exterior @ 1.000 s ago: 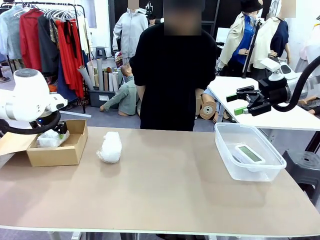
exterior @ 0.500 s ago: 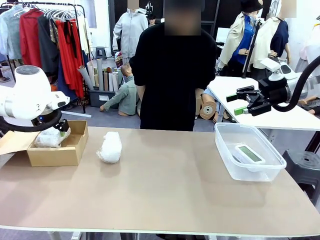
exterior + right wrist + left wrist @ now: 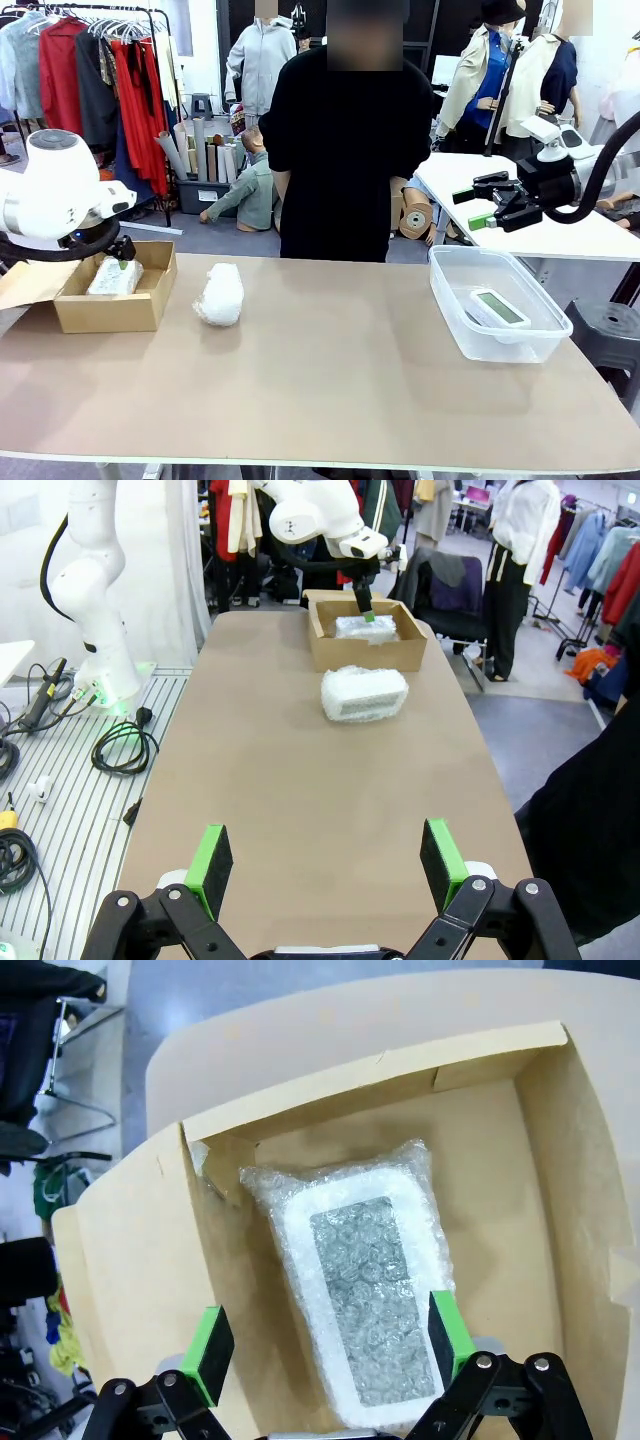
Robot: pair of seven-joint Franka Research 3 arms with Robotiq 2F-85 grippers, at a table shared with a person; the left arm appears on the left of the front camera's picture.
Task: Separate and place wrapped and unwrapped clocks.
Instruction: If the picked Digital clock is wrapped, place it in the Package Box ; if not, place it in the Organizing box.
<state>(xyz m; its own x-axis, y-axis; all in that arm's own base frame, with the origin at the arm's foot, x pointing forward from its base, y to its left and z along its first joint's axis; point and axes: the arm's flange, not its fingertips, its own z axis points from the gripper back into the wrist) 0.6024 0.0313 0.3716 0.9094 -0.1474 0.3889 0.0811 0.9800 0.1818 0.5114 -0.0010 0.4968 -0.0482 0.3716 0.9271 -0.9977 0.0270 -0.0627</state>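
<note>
Left gripper [image 3: 328, 1348] hangs over the cardboard box [image 3: 560, 1210], jaws spread wide and gripping nothing, green pads [image 3: 213, 1352] either side of the wrapped clock [image 3: 362, 1285], which lies flat on the box floor (grey screen showing through the bubble wrap). That one looks delivered. Over on the robot's right, the bare clock [image 3: 499, 307] sits in the clear tub [image 3: 447, 290], with the right gripper [image 3: 492, 207] hovering above and behind it, open too, empty. One job left by my reckoning: the second wrapped bundle [image 3: 220, 293] lies on the table [image 3: 330, 380] near the box. Next call, I'd say: lift clear of the box walls, swing across, come down wide over the bundle's narrow side, squeeze gently on that soft wrap.
</note>
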